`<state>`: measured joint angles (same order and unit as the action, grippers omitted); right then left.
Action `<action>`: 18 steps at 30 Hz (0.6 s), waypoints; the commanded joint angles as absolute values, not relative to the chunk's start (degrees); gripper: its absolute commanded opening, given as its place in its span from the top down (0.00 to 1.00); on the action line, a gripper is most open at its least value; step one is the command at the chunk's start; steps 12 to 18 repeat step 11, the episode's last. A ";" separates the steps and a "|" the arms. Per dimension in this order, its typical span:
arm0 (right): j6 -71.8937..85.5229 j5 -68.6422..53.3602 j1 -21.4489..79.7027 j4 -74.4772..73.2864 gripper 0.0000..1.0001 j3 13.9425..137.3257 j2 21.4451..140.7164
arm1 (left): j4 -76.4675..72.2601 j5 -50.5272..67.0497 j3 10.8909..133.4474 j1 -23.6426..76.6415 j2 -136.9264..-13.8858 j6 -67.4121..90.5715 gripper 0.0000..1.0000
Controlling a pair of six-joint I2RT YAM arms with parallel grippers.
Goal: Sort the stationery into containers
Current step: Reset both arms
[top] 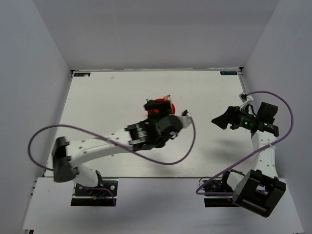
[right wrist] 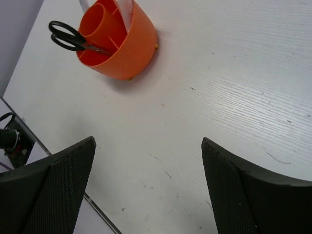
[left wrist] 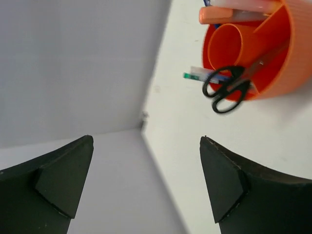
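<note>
The round red-orange tub [left wrist: 292,63] stands on the white table; it also shows in the right wrist view [right wrist: 126,48] and, mostly hidden under my left gripper, in the top view [top: 168,104]. The black-handled scissors [left wrist: 225,90] stand in one compartment with their handles over the rim [right wrist: 68,35]. A green pen end [left wrist: 197,75] pokes out beside them. The white marker's orange cap [left wrist: 217,15] lies across the top. I cannot make out the highlighter. My left gripper [left wrist: 146,141] is open and empty just by the tub [top: 157,105]. My right gripper [right wrist: 146,144] is open and empty, well right of the tub [top: 220,120].
White walls enclose the table on the left, back and right [top: 48,58]. The table's near edge [right wrist: 63,170] shows in the right wrist view. A purple cable [top: 190,141] loops from the left arm over the table.
</note>
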<state>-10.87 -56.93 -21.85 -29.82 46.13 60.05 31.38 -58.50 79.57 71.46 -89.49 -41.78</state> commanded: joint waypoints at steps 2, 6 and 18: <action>-3.55 -44.70 -22.24 -26.82 0.10 46.32 59.50 | 48.96 -47.57 71.32 70.14 -71.92 -8.20 0.00; 5.00 -35.34 -22.06 -21.98 0.10 44.65 57.40 | 46.85 -36.84 58.64 64.45 -56.91 2.17 0.00; 7.03 -33.66 -22.24 -22.33 0.10 43.24 55.64 | 44.30 -26.73 48.88 53.36 -44.57 8.78 0.00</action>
